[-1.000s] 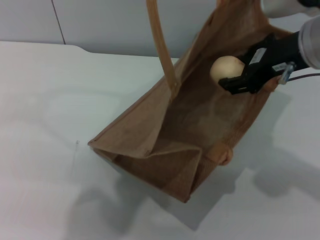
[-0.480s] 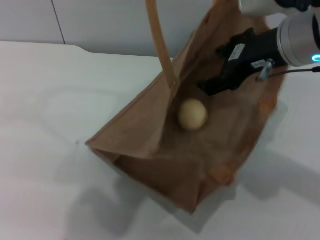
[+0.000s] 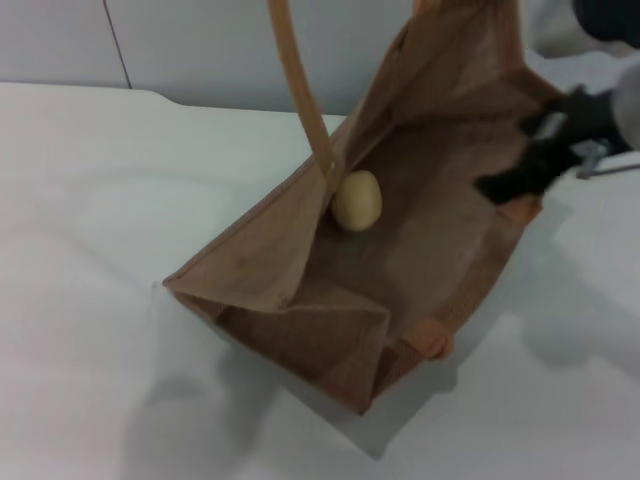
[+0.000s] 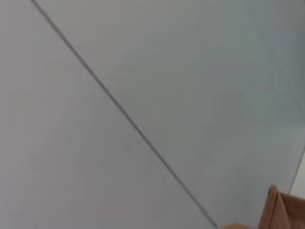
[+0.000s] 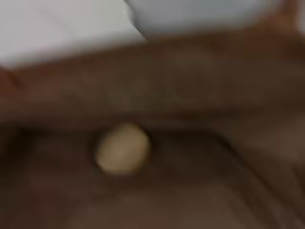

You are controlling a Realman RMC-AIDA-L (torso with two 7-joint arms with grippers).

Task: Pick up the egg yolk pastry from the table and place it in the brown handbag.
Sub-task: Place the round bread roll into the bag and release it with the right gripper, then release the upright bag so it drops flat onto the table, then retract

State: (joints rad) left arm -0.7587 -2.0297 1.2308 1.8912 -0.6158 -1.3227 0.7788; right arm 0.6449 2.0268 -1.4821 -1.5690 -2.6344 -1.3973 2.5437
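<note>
The egg yolk pastry point(image 3: 357, 200), a pale round ball, lies loose inside the brown handbag point(image 3: 270, 240), against its left wall near the base of a handle strap point(image 3: 300, 90). It also shows in the right wrist view point(image 5: 123, 148), on the brown woven lining. My right gripper point(image 3: 512, 158) is at the bag's right rim, blurred, with its dark fingers apart and holding nothing, well clear of the pastry. The bag stands tilted and open on the white table point(image 3: 90, 200). My left gripper is out of view.
The handle strap rises out of the top of the head view. The left wrist view shows a grey wall and a corner of the tan bag point(image 4: 279, 212). A grey wall panel point(image 3: 200, 40) stands behind the table.
My right gripper let the pastry go; it dropped into the bag and rolled to the left wall. The gripper has pulled back to the right, to the bag's rim. The bag shifted slightly.
</note>
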